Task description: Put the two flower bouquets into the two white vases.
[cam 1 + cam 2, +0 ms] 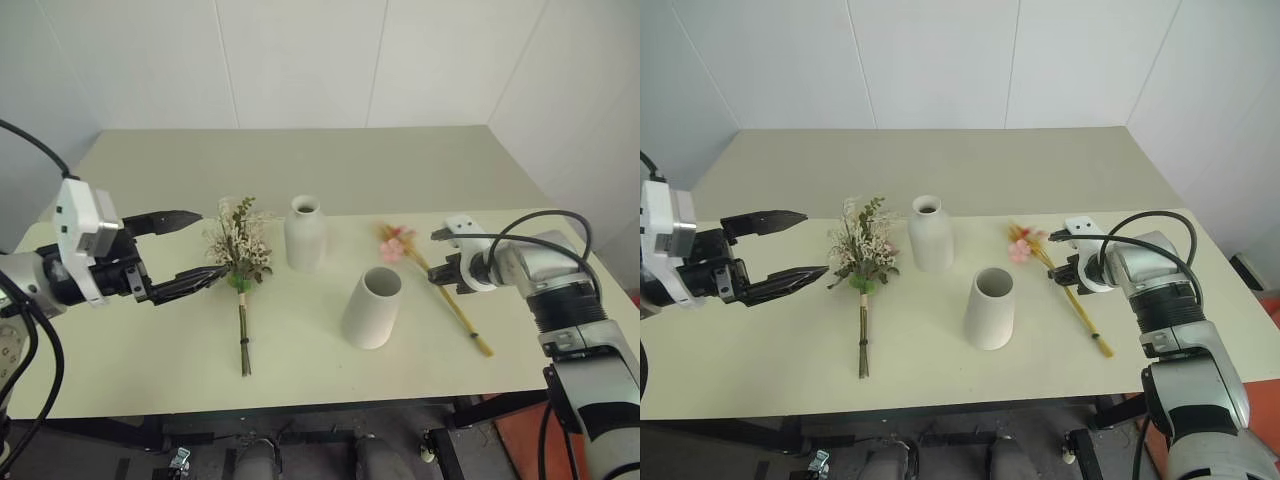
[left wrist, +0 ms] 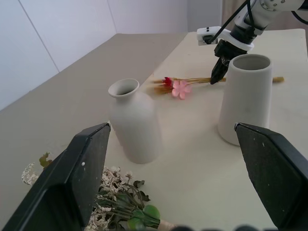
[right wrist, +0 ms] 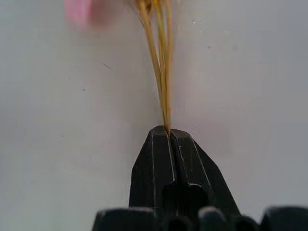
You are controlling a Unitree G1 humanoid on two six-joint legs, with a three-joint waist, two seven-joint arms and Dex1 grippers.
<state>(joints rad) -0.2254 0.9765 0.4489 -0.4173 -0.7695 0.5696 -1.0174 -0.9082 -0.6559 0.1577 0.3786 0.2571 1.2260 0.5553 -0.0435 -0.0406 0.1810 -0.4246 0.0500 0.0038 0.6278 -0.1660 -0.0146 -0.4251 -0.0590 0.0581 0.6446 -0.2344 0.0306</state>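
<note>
Right pincer (image 3: 168, 131) pinched on slim bouquet's (image 1: 438, 284) stalks, blossoms blurred; left pincer (image 1: 196, 247) agape.

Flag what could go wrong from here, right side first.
1. The right gripper is shut on the slim bouquet, pinching only thin yellow stalks; they may slip or bend on the lift.
2. The wide vase stands close beside that bouquet; swinging the stalks over could tip it.
3. The open left gripper sits next to the bushy bouquet, near its flower head rather than its stems.
</note>
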